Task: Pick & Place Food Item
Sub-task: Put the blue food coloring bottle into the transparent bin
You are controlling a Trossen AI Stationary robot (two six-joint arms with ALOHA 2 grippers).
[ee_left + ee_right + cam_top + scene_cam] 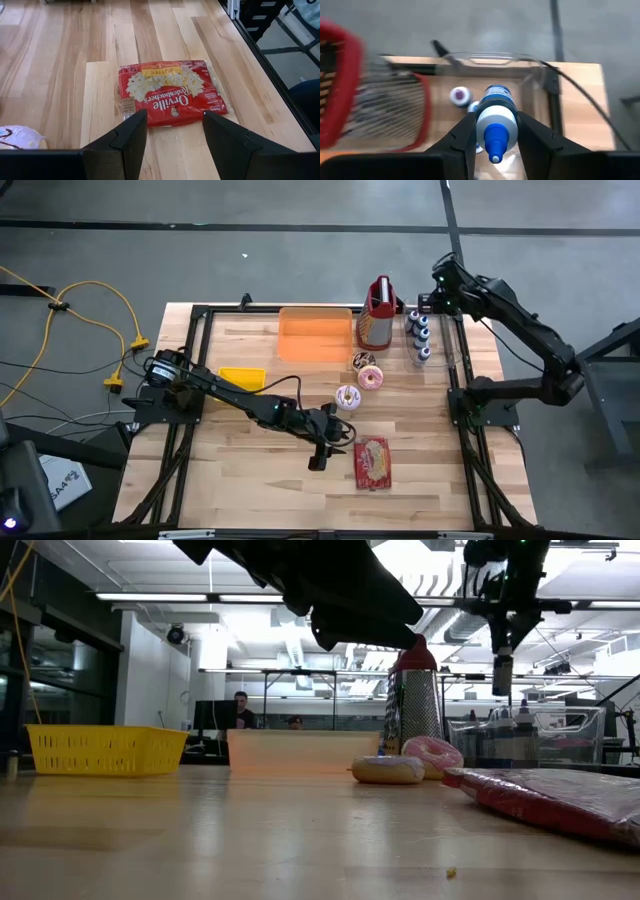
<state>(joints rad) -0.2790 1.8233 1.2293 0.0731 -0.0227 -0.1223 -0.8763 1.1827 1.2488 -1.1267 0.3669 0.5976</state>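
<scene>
red popcorn bag is lying flat on the table just ahead of the left gripper, whose fingers are part open and empty. it looks light, soft and crinkly, best pinched across a short edge. right gripper is holding a blue-capped bottle above the clear bin; donuts and grater are sitting clear.

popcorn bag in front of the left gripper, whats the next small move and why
Probably lower the left gripper onto the popcorn bag and close. Its jaws are open, the bag's near edge sits right between the fingertips, and the bag lies flat and free on the table. The right gripper is shut on a bottle.
</scene>
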